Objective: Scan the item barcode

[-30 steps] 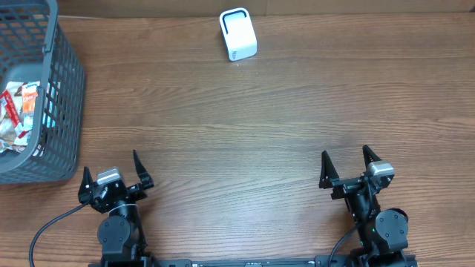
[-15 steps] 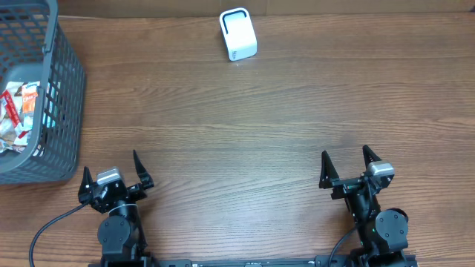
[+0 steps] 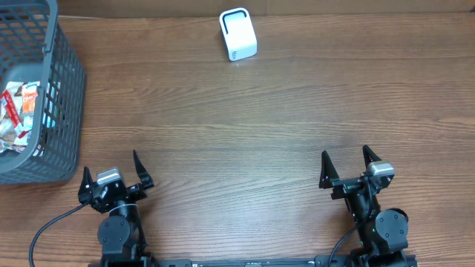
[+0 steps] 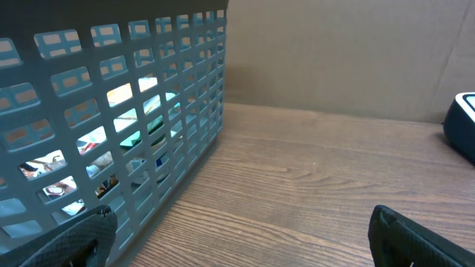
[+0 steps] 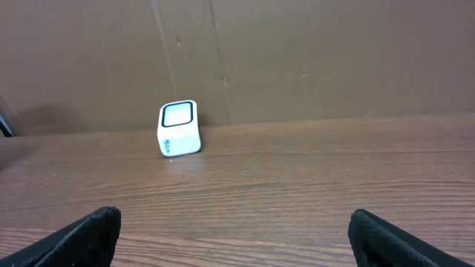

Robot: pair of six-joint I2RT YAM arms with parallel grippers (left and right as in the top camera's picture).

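Nothing has moved since the earlier frames: both arms sit at the near edge of the surface (image 3: 245, 126) exactly as before. At the near left, the left gripper (image 3: 113, 167) has its jaws spread wide and holds nothing. At the near right, the right gripper (image 3: 346, 157) is also spread wide and empty. Both point toward the far side.

At the far left stands a grey mesh basket (image 3: 70, 81), partly cut off by the frame edge. Inside it lie several packets (image 3: 18, 111) printed in red, orange and white, heaped together and too small for any barcode to be read. In the left wrist view the basket's wall fills the left side, with bits of colourful packaging showing through the slots. The left gripper's dark fingers (image 4: 70, 241) sit at the bottom corners of that view, well apart from each other.

A scanner (image 3: 237, 33), a small white box with a dark-rimmed window, stands at the far edge near the middle. It is well apart from the basket and from both grippers. In the right wrist view it stands upright, left of centre, just before a brown cardboard wall (image 5: 312, 59). The left wrist view catches only its edge at the right. A black cable (image 3: 52, 222) runs from the left gripper toward the near left corner.
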